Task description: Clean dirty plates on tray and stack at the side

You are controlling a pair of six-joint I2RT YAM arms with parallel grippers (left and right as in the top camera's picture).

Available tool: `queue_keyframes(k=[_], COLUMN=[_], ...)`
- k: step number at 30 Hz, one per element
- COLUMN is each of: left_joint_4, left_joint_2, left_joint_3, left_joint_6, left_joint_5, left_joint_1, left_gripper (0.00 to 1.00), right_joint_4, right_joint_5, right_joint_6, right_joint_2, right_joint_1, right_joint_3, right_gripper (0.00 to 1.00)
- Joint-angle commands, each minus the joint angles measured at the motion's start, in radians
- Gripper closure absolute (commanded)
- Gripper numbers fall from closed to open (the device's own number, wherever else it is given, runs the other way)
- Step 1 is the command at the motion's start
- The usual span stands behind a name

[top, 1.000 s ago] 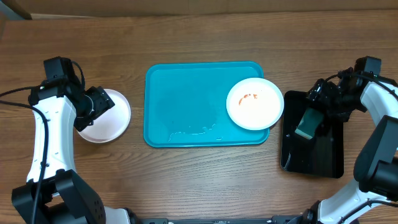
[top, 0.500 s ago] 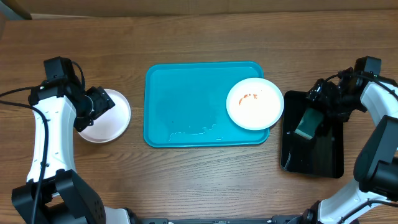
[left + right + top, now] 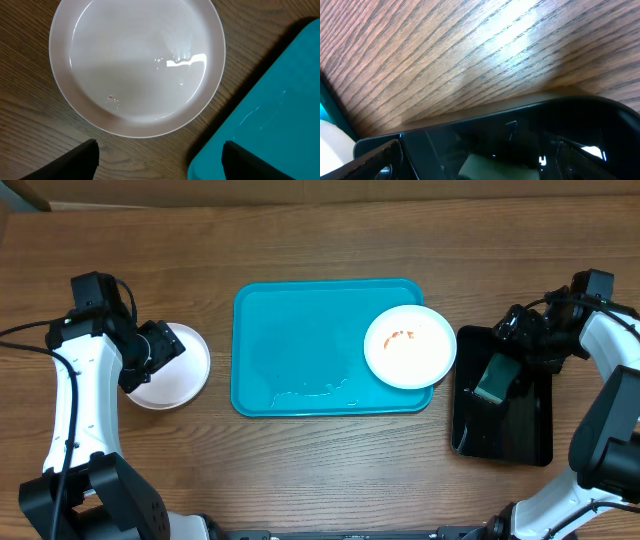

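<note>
A white plate [image 3: 410, 346] with a small orange-red smear lies at the right end of the turquoise tray [image 3: 300, 340]. Another white plate [image 3: 180, 375] sits on the table left of the tray; in the left wrist view [image 3: 135, 65] it looks clean but for tiny specks. No pale yellow-green plate shows. My left gripper [image 3: 160, 348] hovers over the left white plate, open and empty [image 3: 160, 150]. My right gripper [image 3: 505, 355] is low over the black tray [image 3: 520, 435], fingers open on either side of a green sponge [image 3: 492, 380] [image 3: 497, 167].
The black tray stands right of the turquoise tray, a narrow gap of wood between them. A thin film of water lies on the turquoise tray's front part [image 3: 310, 392]. The table's far edge meets a pale wall along the top.
</note>
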Motion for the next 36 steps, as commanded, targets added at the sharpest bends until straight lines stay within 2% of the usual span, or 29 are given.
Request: queue_keyframes(k=[1,11,18,23,27,34,36], left_joint_4=[-0.003,-0.003,0.005,0.005,0.005,0.004,0.004], left_joint_2=[-0.012,-0.012,-0.012,-0.012,-0.012,-0.012,-0.012], left_joint_3=[-0.009,-0.009,-0.009,-0.009,-0.009,-0.009,-0.009], left_joint_6=[0.023,0.024,0.023,0.024,0.024,0.024,0.024], left_joint_5=[0.006,0.006,0.003,0.003,0.003,0.004,0.004], left_joint_1=[0.003,0.003,0.003,0.003,0.003,0.003,0.003], left_gripper=[0.2,0.2,0.2,0.21,0.2,0.2,0.2], right_joint_4=[0.012,-0.037,-0.157,-0.269,-0.335,-0.247,-0.223], right_joint_5=[-0.008,-0.034,0.021,0.154,0.319,0.271,0.273], right_joint_6=[0.0,0.0,0.004,0.068,0.191,0.22,0.265], right_joint_2=[-0.033,-0.041,-0.178,-0.299,-0.318,-0.316,-0.316], right_joint_1=[0.003,0.003,0.008,0.041,0.109,0.183,0.183], right_joint_3=[-0.002,0.056,0.142,0.141,0.134,0.008,-0.038], right_gripper=[0.0,0.0,0.0,0.0,0.0,0.0,0.07])
